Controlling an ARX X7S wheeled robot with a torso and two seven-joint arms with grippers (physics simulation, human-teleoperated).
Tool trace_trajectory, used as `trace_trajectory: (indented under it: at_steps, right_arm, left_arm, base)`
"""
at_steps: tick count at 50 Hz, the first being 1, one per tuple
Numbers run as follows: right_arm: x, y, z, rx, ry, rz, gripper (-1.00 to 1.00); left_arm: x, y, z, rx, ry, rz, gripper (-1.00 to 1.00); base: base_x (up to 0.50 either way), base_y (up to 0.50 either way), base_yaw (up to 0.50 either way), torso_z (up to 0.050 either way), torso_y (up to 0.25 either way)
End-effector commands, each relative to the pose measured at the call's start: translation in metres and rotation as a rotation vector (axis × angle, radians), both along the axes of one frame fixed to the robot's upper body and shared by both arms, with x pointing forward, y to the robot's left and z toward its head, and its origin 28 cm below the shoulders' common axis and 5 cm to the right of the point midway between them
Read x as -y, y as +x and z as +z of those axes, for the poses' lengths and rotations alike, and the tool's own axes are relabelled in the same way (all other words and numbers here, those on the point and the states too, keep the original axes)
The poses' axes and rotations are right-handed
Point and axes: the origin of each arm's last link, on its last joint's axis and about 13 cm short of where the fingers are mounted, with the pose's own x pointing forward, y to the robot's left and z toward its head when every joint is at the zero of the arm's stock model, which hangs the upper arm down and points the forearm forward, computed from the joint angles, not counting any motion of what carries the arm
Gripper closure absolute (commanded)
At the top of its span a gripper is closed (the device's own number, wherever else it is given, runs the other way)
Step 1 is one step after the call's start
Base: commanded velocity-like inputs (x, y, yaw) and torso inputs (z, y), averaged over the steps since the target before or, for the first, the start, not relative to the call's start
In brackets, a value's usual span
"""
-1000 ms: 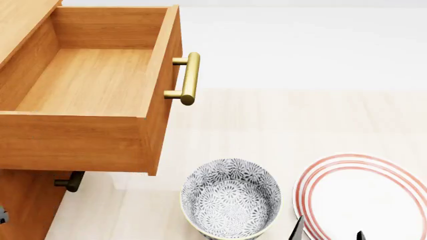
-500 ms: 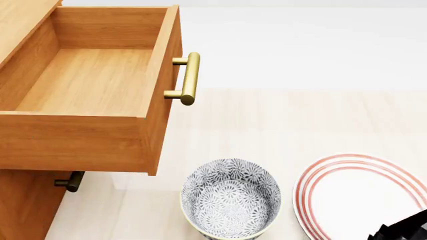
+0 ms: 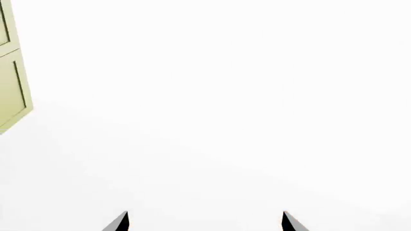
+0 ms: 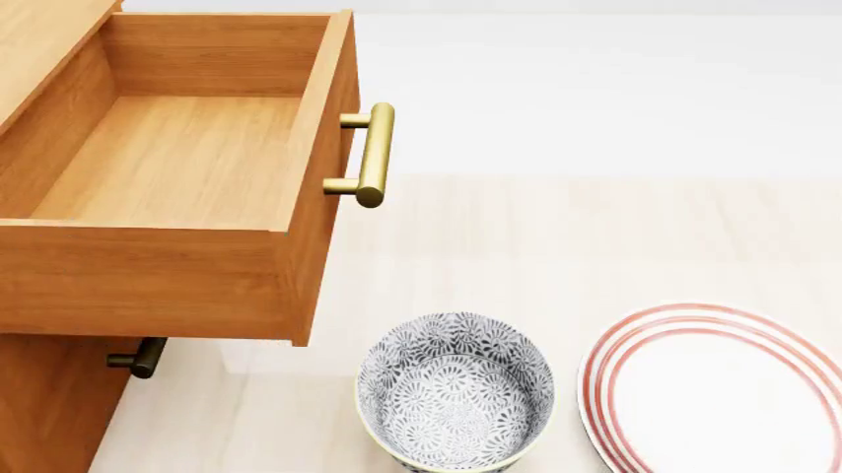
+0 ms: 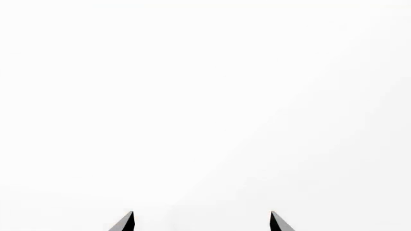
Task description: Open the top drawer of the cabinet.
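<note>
While the cabinet (image 4: 39,404) fills the left of the head view, its top drawer (image 4: 172,168) stands pulled far out, showing a bare wooden floor, with the brass handle (image 4: 375,155) on its front. Below the drawer front, the striped plate (image 4: 717,389) lies just beside the patterned bowl (image 4: 456,389). Both the left gripper (image 3: 205,221) and the right gripper (image 5: 202,221) show fingertips spread wide apart, holding nothing, facing blank white.

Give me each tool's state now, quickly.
Left tool: open, holding nothing.
Right tool: open, holding nothing.
</note>
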Motion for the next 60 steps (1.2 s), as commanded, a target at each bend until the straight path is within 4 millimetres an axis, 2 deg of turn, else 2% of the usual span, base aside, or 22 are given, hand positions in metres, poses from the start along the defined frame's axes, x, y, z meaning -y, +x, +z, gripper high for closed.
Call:
trace_trajectory:
  at_steps: [1, 10, 14, 25, 49, 60]
  right_arm:
    - [0.007, -0.005, -0.001, 0.023, -0.07, -0.066, -1.0]
    - [0.012, -0.006, 0.0, 0.042, -0.089, -0.088, -1.0]
    - [0.014, -0.008, 0.008, 0.059, -0.089, -0.102, -1.0]
    - [0.018, -0.009, 0.013, 0.086, -0.091, -0.128, -1.0]
    - [0.017, -0.008, 0.014, 0.098, -0.087, -0.128, -1.0]
    - [0.016, -0.012, 0.027, 0.134, -0.058, -0.115, -1.0]
  left_arm:
    - [-0.011, -0.002, -0.003, 0.032, 0.059, 0.069, -1.0]
    - [-0.013, -0.005, 0.0, 0.056, 0.072, 0.079, -1.0]
    - [-0.016, -0.007, 0.004, 0.067, 0.064, 0.09, -1.0]
    - [-0.024, -0.012, 0.013, 0.099, 0.053, 0.137, -1.0]
    - [-0.022, -0.011, 0.014, 0.114, 0.057, 0.139, -1.0]
    - [-0.02, -0.016, 0.023, 0.143, 0.044, 0.129, -1.0]
  base:
    - [0.0, 0.0, 0.0, 0.0, 0.0]
    - [0.0, 0.0, 0.0, 0.0, 0.0]
    - [0.0, 0.0, 0.0, 0.0, 0.0]
    - [0.0, 0.0, 0.0, 0.0, 0.0]
    - [0.0, 0.0, 0.0, 0.0, 0.0]
    - [0.0, 0.0, 0.0, 0.0, 0.0]
